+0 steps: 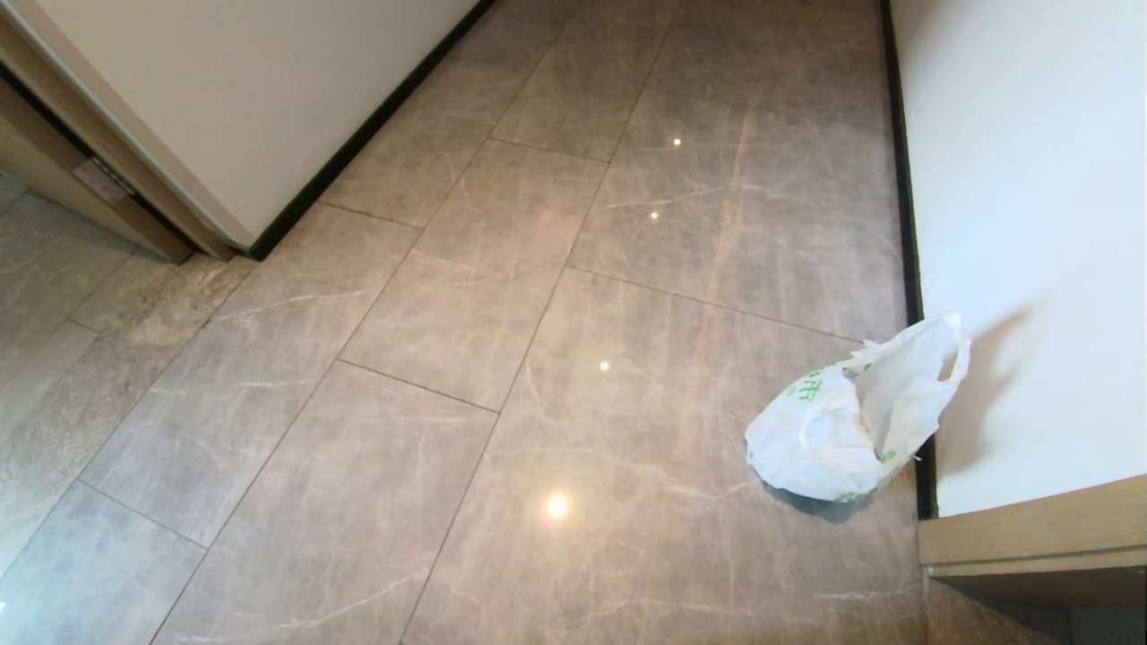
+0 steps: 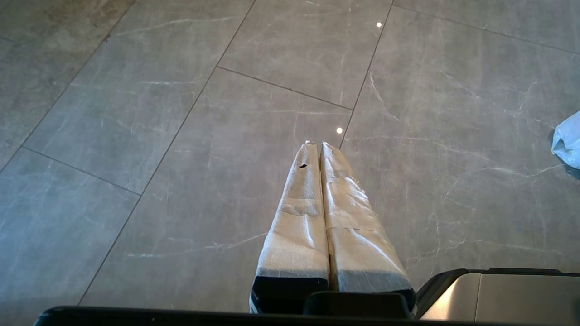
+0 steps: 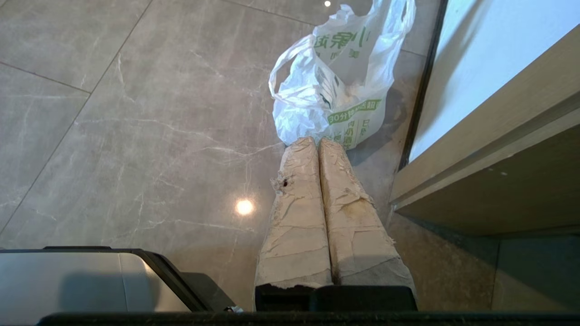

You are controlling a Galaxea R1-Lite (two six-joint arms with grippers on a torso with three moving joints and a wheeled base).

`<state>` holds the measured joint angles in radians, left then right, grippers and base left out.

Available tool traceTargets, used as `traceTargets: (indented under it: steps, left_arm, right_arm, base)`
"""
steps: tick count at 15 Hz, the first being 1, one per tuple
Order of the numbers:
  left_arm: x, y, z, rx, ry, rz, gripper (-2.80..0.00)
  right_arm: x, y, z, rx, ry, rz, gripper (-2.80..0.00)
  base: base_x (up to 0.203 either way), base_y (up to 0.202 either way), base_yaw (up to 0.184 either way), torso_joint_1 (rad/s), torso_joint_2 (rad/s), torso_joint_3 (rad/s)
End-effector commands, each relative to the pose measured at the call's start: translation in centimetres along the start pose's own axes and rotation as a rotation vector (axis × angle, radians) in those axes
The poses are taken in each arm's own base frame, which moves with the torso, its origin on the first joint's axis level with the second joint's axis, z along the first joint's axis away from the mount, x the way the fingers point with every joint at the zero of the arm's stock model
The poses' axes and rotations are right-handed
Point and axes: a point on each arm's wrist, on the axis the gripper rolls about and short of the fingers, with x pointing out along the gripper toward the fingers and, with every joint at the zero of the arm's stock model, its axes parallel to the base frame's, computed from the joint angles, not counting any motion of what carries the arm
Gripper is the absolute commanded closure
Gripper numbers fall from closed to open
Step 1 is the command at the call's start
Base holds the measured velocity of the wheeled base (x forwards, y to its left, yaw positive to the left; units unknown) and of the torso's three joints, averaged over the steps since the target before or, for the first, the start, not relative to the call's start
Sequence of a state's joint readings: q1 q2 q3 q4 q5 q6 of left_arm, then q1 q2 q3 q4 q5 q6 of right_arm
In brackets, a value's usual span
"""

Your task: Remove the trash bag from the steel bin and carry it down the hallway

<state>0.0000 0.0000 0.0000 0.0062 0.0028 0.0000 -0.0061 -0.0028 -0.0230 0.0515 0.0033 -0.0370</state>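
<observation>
Here the trash bag [image 1: 851, 421] sits on the glossy grey-beige tiles of the hallway [image 1: 502, 296], on the robot's right side, just beside the black baseboard [image 1: 905, 224] of the white wall [image 1: 1030, 224]. It is white with green print, slumped and crumpled, one handle loop standing up toward the wall; a pale lump shows inside its mouth in the right wrist view, perhaps crumpled paper, though the view is too poor to say. Nothing holds it.

The right pincer [image 3: 317, 142] hangs above the floor with its two tape-wrapped fingers pressed together, clenched on nothing; in its own view the tips line up with the near edge of the bag, and contact cannot be judged. The left pincer [image 2: 316, 145] is likewise closed tight and empty, over bare tile, well apart from the bag, whose edge shows at the side of that view.

A wooden ledge [image 1: 1030, 537] juts out beside the wall, near the bag. A door frame [image 1: 107, 179] stands at the far left.
</observation>
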Motion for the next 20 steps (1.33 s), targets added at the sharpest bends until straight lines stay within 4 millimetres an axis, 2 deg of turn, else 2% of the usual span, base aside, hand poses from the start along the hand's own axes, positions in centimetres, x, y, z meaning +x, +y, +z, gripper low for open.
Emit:
traceTargets:
  steps: [1,20]
  left_arm:
    - [0.0,0.0,0.0,-0.001,0.0,0.0,0.0]
    - [0.0,0.0,0.02,-0.011,-0.002,0.002,0.0]
  right_arm:
    - [0.02,0.0,-0.01,0.002,0.004,0.0,0.0]
    - [0.03,0.0,-0.02,-0.001,0.003,0.0,0.0]
  base:
    - [0.0,0.0,0.0,0.005,0.0,0.146]
    - [0.0,0.0,0.0,0.003,0.0,0.201]
